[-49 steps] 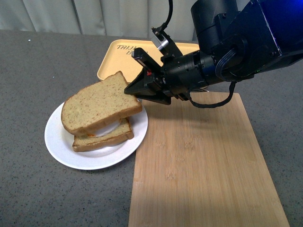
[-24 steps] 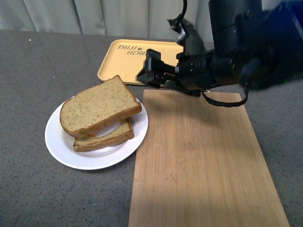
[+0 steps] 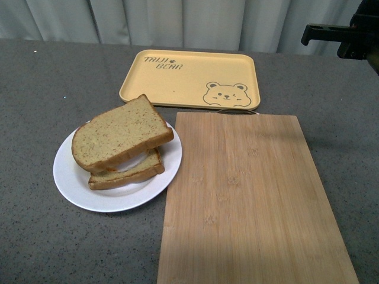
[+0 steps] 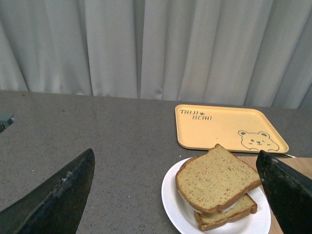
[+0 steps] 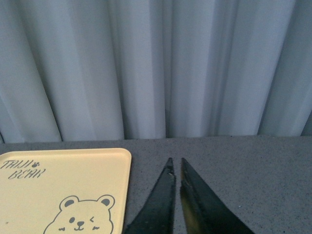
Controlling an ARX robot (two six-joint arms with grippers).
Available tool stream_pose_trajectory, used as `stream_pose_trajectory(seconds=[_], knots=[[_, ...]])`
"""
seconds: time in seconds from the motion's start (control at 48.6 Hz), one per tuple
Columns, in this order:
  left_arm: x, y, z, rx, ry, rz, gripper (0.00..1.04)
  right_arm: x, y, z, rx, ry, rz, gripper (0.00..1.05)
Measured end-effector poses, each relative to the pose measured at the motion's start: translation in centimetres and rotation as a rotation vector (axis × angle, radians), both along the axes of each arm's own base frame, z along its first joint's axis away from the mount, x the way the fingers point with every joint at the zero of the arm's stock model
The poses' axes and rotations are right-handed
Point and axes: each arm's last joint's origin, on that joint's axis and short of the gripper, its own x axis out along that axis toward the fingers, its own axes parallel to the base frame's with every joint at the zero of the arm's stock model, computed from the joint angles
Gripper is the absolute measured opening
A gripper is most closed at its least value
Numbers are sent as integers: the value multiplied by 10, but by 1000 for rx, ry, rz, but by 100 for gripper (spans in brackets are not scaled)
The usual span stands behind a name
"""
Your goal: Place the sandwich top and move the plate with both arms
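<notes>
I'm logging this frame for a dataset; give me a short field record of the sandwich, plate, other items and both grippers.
top slice: plain brown speckled wholegrain bread slice, lying tilted on the lower bread slice
plate: round white plate, under the sandwich, beside the bamboo cutting board
tray: yellow rectangular bear-printed tray, behind the plate
left gripper: fingers wide apart, holding nothing
right gripper: fingers nearly together, holding nothing
</notes>
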Motion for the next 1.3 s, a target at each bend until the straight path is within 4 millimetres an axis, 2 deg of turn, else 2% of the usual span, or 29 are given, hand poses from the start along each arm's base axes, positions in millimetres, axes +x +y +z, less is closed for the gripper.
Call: stream_pose_trajectory(seconds=[0.041,0.185,0.247,0.309,0.453,0.638,0.906,1.297], knots=[[0,0,0,0,0,0,98,-1,-1,-1,-6,6,1,0],[0,0,0,0,0,1,98,-4,-3,-2,-10,14,6,1],[0,0,0,0,-1,-2,98,-30,-20,2,-32,46,78,1],[0,0,0,0,3,6,98,-79,-45,12,-42,68,60,1],[0,0,0,0,-1,1,98,-116,-61,22,-39,50,32,1],[0,0,0,0,-1,1,98,-139,-69,26,-40,65,42,1],[0,0,0,0,-1,1,98,-160,-82,38,-38,70,40,1],[0,0,0,0,-1,1,98,-185,-83,43,-38,48,42,1]])
